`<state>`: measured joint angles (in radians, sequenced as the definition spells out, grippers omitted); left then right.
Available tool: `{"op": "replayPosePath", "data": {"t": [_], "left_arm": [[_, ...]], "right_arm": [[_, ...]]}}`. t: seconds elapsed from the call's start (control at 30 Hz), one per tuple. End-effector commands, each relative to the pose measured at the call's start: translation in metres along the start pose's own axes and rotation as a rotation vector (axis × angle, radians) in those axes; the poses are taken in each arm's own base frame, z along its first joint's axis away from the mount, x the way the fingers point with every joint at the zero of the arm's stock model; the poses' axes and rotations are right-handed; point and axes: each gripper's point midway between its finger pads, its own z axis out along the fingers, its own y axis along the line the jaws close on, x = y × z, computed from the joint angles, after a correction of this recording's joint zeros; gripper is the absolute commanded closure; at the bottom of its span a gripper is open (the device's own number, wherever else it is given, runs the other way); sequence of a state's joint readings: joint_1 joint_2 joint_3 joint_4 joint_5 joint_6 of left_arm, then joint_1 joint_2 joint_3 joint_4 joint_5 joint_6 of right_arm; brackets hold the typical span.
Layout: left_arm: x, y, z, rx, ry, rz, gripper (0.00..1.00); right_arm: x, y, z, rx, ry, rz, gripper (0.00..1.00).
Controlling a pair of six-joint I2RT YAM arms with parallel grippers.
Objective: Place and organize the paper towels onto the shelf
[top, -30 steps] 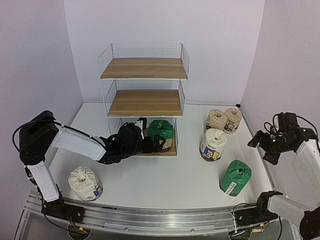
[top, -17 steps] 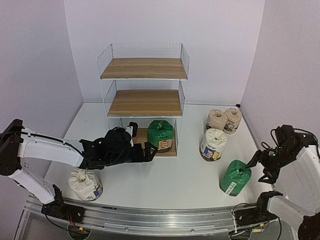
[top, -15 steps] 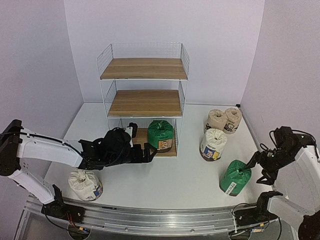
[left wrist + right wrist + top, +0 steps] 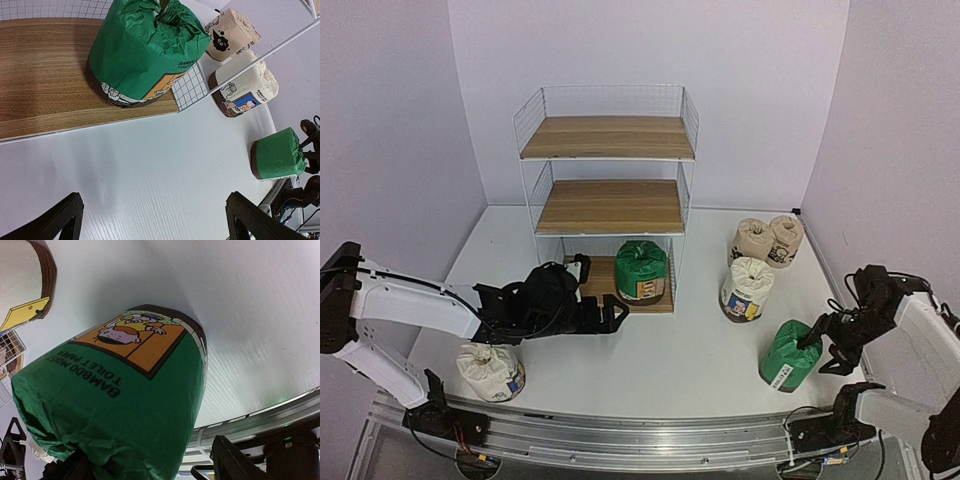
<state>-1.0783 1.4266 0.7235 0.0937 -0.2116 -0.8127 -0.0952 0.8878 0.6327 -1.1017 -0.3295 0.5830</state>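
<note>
**A:** Black fingers on the left gripper, how did they stand?

**B:** Spread wide, with nothing held. It hung low over the table, just in front of the shelf and pointing at the bottom board.

**A:** What was on that board?

**B:** One shelved green roll, upright on the right half against the mesh side. It stood apart from the fingers. The left half was bare wood, and both upper tiers showed only boards.

**A:** Right gripper?

**B:** Also open. In the wrist view one jaw sat in the top of the loose green roll and the other outside it, with a gap visible at one finger. I couldn't tell whether the other finger touched. It wasn't clamped.

**A:** Where was that roll?

**B:** On the table, front right, standing upright, well clear of the shelf.

**A:** The others?

**B:** A white roll with a blue-yellow label stood upright between the shelf and the right wall. Just behind it were two tan rolls, side by side and touching, with black prints. A second white roll sat at the front left, under the left arm, near the rail.
</note>
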Motion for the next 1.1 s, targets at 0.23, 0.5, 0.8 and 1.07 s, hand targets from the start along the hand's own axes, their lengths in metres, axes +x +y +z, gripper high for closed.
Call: {"op": "replayPosePath", "data": {"t": [0.23, 0.5, 0.8, 1.07], "left_arm": [[-0.01, -0.009, -0.011, 0.025, -0.021, -0.001, 0.0], [-0.013, -0.018, -0.022, 0.057, -0.006, 0.01, 0.0], [-0.007, -0.046, -0.039, 0.154, 0.114, 0.07, 0.0], [0.0, -0.065, -0.066, 0.245, 0.212, 0.086, 0.0]], "right_arm": [[-0.01, 0.001, 0.013, -0.001, -0.015, -0.011, 0.48], [-0.013, 0.023, -0.002, -0.057, -0.036, -0.077, 0.65], [0.004, 0.072, -0.011, -0.014, -0.013, -0.449, 0.73], [0.039, 0.138, -0.001, 0.006, -0.022, -0.971, 0.78]]}}
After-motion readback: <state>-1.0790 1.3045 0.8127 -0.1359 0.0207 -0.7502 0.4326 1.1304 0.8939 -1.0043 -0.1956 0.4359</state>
